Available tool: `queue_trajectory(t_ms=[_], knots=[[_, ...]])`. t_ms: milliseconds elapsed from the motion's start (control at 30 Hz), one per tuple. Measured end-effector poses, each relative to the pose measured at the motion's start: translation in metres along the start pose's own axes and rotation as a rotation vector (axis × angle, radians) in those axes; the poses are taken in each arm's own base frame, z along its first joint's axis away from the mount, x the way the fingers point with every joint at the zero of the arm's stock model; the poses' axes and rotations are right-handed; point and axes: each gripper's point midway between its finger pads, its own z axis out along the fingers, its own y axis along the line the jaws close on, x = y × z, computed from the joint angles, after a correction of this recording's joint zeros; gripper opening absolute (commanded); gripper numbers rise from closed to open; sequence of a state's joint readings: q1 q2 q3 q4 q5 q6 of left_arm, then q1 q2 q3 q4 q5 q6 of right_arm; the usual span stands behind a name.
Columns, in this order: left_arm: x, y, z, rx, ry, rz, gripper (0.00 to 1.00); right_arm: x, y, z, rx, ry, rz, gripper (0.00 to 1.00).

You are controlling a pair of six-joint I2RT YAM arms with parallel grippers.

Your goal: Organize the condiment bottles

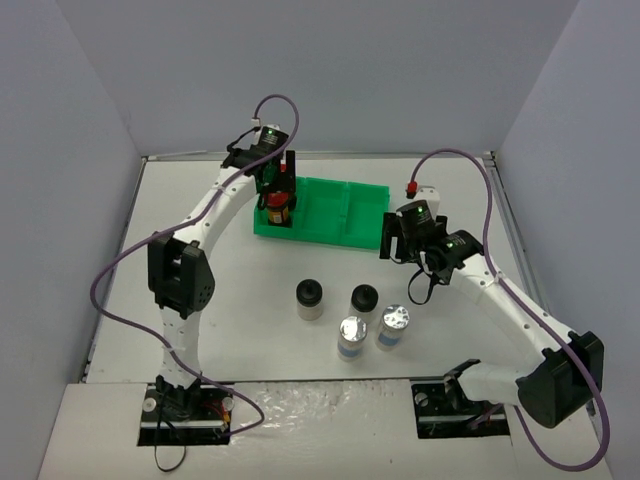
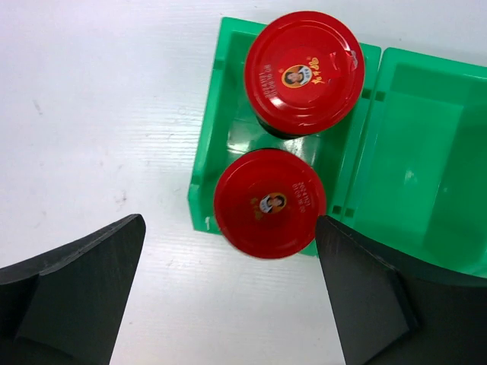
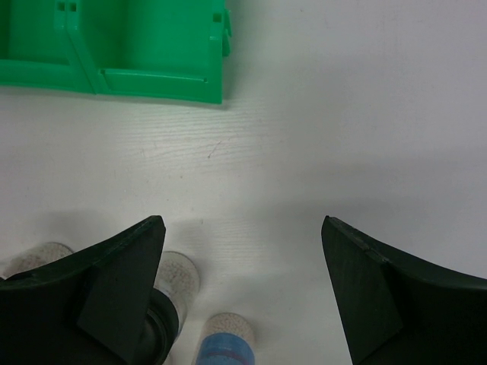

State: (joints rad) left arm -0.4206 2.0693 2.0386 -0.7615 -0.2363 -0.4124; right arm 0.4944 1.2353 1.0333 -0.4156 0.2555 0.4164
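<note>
Two red-capped cylindrical jars (image 2: 304, 72) stand in the green plastic tray's (image 2: 426, 152) left end compartment. The left gripper (image 2: 230, 224) hangs over them, fingers wide, holding nothing. The right gripper (image 3: 243, 222), equally wide and empty, hovers over the white table (image 1: 200, 230), with two black-capped pale jars (image 1: 310, 298) and two silver-capped clear jars (image 1: 351, 337) standing loose nearby.

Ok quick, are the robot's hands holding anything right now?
Left gripper: open, over a red-capped jar, holding nothing.
Right gripper: open, holding nothing.
</note>
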Motion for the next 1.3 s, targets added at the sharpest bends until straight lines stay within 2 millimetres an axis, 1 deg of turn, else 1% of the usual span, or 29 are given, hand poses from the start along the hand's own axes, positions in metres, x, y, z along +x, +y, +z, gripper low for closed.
queue_trajectory(t_ms=[67,200,267,333,400,467,567,700,800,1000,1167,1300], knots=[[-0.005,0.007,-0.014,-0.011,-0.028,-0.006,0.93,0.002,0.000,-0.008,-0.008,0.003,0.003,0.84],[-0.014,0.020,-0.042,-0.025,-0.079,-0.019,0.93,0.006,-0.008,-0.043,-0.036,-0.003,0.021,0.84],[-0.016,0.024,-0.050,-0.028,-0.096,-0.025,0.93,0.005,-0.012,-0.061,-0.054,-0.011,0.041,0.84],[-0.016,0.026,-0.055,-0.032,-0.109,-0.029,0.93,0.006,-0.013,-0.077,-0.079,-0.013,0.064,0.84],[-0.010,0.030,-0.055,-0.042,-0.101,-0.025,0.93,0.013,-0.014,-0.088,-0.104,0.006,0.081,0.84],[-0.004,0.032,-0.052,-0.050,-0.086,-0.020,0.93,0.023,-0.015,-0.093,-0.122,0.036,0.089,0.84],[0.004,0.033,-0.048,-0.057,-0.067,-0.013,0.93,0.047,-0.015,-0.089,-0.129,0.110,0.085,0.84],[0.007,0.033,-0.047,-0.059,-0.060,-0.010,0.93,0.082,-0.014,-0.077,-0.128,0.221,0.065,0.83],[0.007,0.034,-0.047,-0.060,-0.061,-0.010,0.93,0.099,-0.010,-0.074,-0.137,0.275,0.045,0.83],[0.007,0.034,-0.047,-0.059,-0.061,-0.010,0.93,0.109,0.005,-0.078,-0.180,0.302,0.014,0.82],[0.007,0.034,-0.047,-0.059,-0.061,-0.007,0.93,0.127,0.026,-0.083,-0.219,0.357,-0.049,0.82],[0.006,0.035,-0.046,-0.061,-0.060,-0.007,0.93,0.136,0.035,-0.086,-0.217,0.371,-0.073,0.82]])
